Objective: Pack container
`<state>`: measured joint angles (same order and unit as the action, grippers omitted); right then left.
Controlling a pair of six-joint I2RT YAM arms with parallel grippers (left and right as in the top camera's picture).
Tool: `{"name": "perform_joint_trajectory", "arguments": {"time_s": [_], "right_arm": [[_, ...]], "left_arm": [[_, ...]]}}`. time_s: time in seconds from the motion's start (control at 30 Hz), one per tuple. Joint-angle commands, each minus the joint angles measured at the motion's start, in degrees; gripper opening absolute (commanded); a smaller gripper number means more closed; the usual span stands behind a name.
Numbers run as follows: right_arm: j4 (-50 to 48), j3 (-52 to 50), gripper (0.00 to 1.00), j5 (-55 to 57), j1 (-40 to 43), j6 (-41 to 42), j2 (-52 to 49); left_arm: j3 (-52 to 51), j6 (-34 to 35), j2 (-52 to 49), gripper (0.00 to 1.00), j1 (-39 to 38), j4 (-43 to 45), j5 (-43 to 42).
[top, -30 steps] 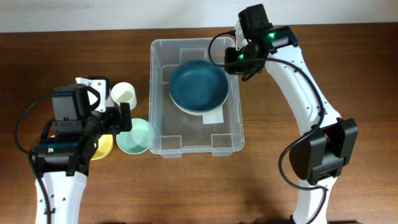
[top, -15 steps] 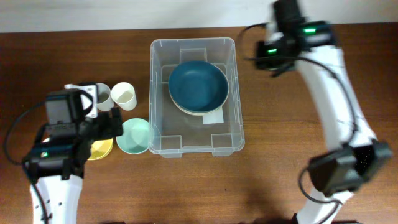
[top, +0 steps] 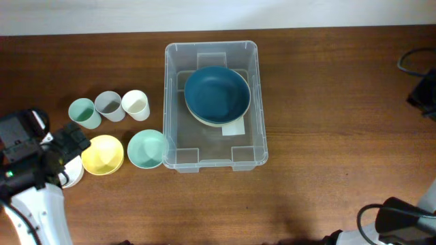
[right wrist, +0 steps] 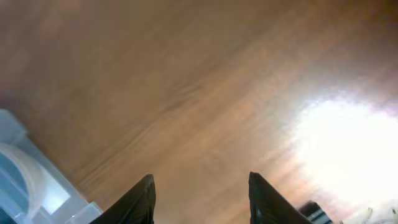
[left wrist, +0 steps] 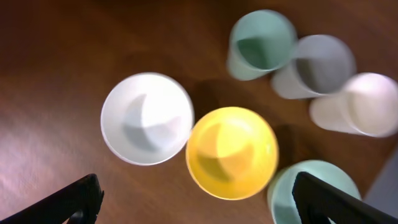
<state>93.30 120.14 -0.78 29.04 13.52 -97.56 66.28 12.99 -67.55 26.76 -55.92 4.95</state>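
The clear container stands mid-table with a white label on its base. Inside it a dark blue bowl sits nested on a pale bowl. A corner of the container shows in the right wrist view. My left gripper is open and empty, high above a white bowl and a yellow bowl. In the overhead view it is at the far left. My right gripper is open and empty over bare wood to the right of the container.
Left of the container are a mint bowl, a yellow bowl, and mint, grey and cream cups. A white bowl is partly under my left arm. My right arm is at the right edge.
The left arm has drawn back to the lower left, uncovering the cups and bowls. The right arm has swung from the container's far right rim out to the right edge.
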Motion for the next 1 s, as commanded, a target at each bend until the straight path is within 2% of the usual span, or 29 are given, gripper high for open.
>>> {"name": "perform_joint_trajectory", "arguments": {"time_s": [0.0,0.17,0.33,0.57,0.7,0.77,0.97], "right_arm": [[0.24,-1.51,0.44,-1.75,0.87,-1.31,-0.13],[-0.48,-3.13,0.44,-1.81,0.57,-1.33,-0.13],[-1.55,-5.09,0.44,-2.10,0.50,-1.31,-0.13],[-1.53,-6.82,0.43,-2.43,-3.67,-1.29,0.22],[-0.63,-7.08,0.43,-1.68,-9.40,-1.31,3.78],[-0.46,-8.13,0.43,-1.73,-11.23,-1.31,6.38],[-3.67,-21.46,0.43,-2.91,-13.88,-1.31,17.31]], "left_arm": [[-0.17,3.63,-4.74,1.00,4.31,-0.11,0.50],[-2.80,7.28,-10.47,1.00,14.75,0.42,0.50],[-7.48,9.94,-14.08,1.00,21.35,3.17,0.48],[-11.19,9.25,-18.64,1.00,21.77,9.53,0.48],[-11.21,8.79,-20.70,0.99,21.77,10.91,0.35],[-11.21,6.45,-20.81,0.99,21.66,12.04,-1.49],[-11.23,4.07,-21.29,0.99,21.62,15.63,-2.82]]}}
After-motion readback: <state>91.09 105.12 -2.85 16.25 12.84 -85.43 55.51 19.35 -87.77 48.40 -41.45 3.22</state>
